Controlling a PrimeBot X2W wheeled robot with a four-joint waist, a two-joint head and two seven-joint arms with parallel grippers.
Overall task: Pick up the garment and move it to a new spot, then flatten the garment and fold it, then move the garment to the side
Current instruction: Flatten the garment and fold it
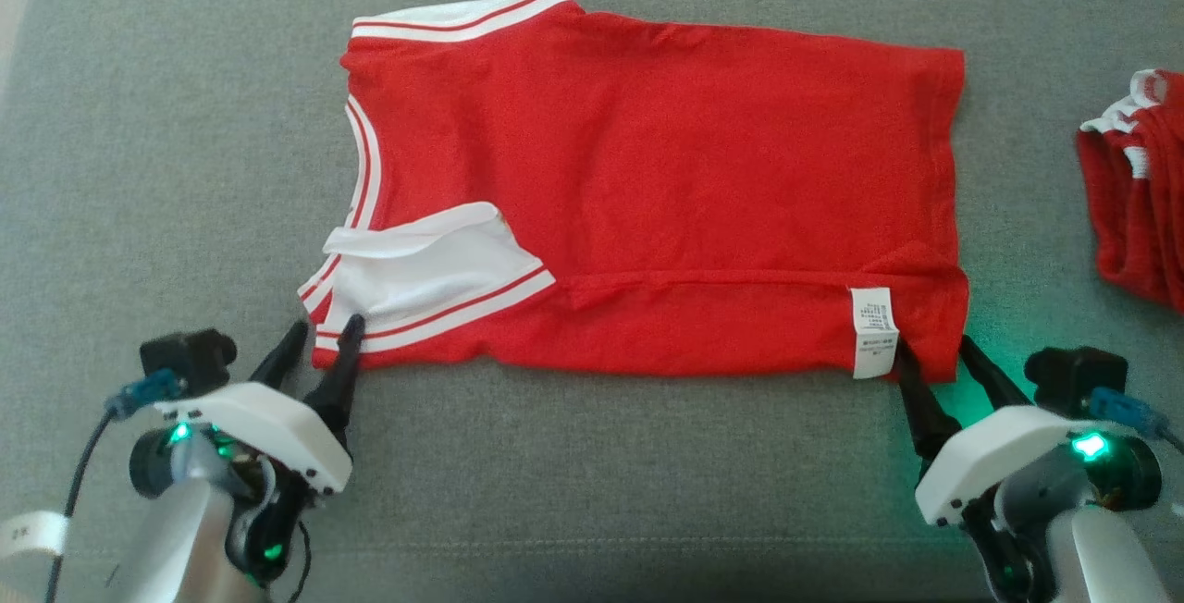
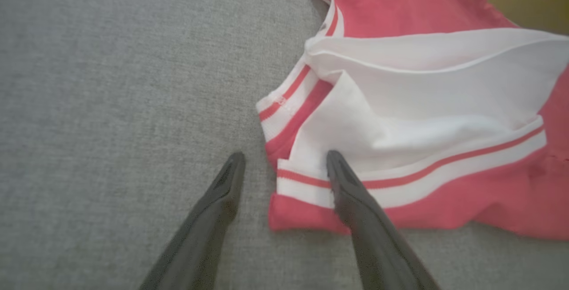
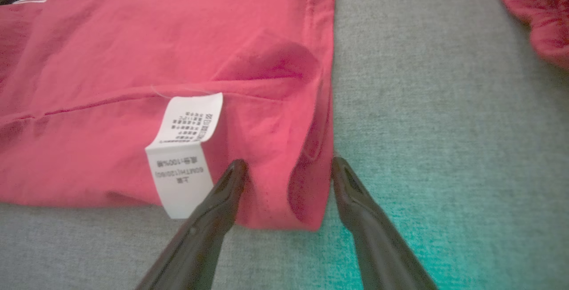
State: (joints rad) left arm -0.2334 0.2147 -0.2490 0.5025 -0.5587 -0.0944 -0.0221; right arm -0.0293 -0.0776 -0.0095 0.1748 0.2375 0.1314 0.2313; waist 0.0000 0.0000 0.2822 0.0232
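Lying flat on the grey surface (image 1: 592, 473), long axis left to right, the red garment (image 1: 647, 187) has each near corner between the spread, empty jaws of the left gripper (image 1: 326, 326) and right gripper (image 1: 934, 346).

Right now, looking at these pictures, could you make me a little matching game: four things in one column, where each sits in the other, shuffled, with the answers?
Things:
1. left claw
2. right claw
3. care label
4. bunched red cloth

Places:
A. on the red garment, near its hem corner
B. open, astride the white striped sleeve corner
C. apart from the garment, at the head view's right edge
D. open, astride the hem corner beside the label

Pairs: 1-B, 2-D, 3-A, 4-C
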